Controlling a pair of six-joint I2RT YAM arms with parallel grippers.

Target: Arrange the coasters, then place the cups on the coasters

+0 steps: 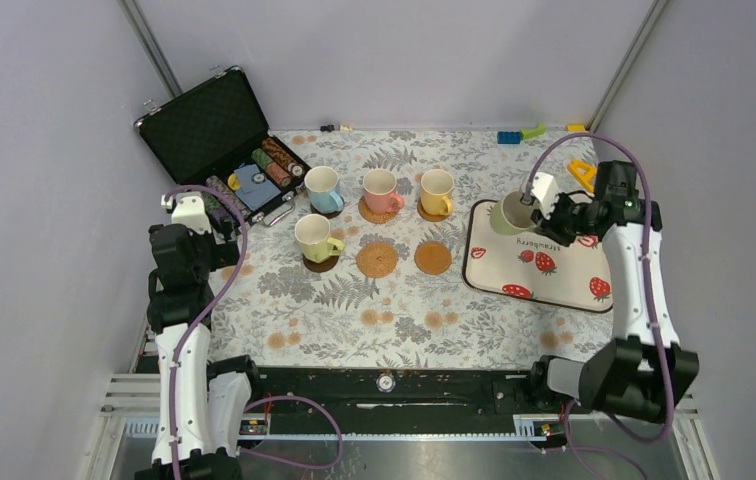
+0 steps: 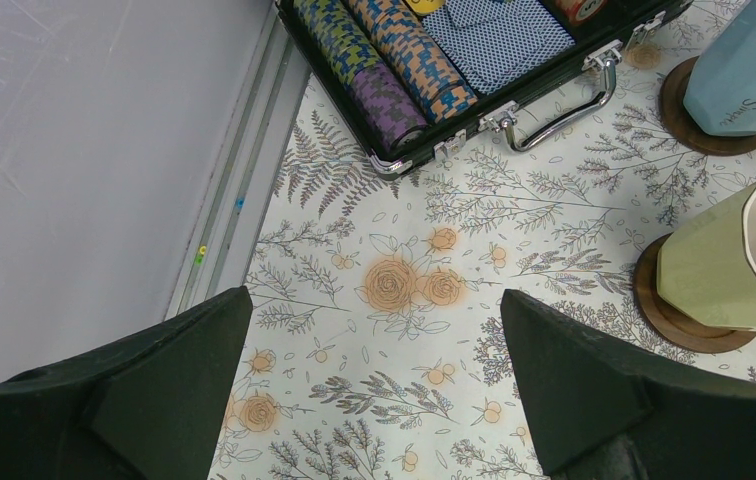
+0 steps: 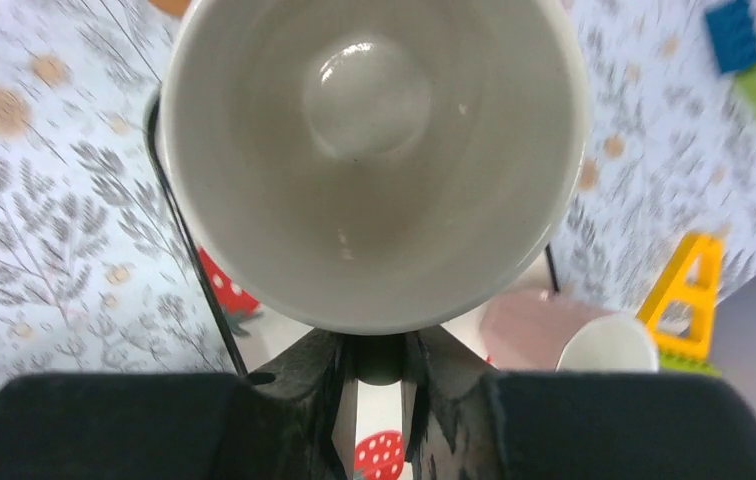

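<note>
**Right pincer clamped on the green cup's handle**

My right pincer (image 3: 379, 362) is pressed together on the handle of the green cup (image 3: 374, 150), whose white inside faces my wrist camera. From above, this cup is at the far-left corner of the strawberry tray (image 1: 564, 277). Its base is clear of the tray. A light pink cup (image 3: 529, 325) shows just beside my fingers.

My left pincer (image 2: 374, 370) hangs with its jaws wide apart and holds nothing. It is above the worktop (image 2: 394, 220), near the poker chip case (image 2: 434, 60).

The blue cup (image 1: 323, 188), pink cup (image 1: 381, 189), yellow cup (image 1: 437, 190) and pale green cup (image 1: 314, 238) each stand on a coaster. Two tan coasters (image 1: 377, 259) lie bare in the near row.
</note>
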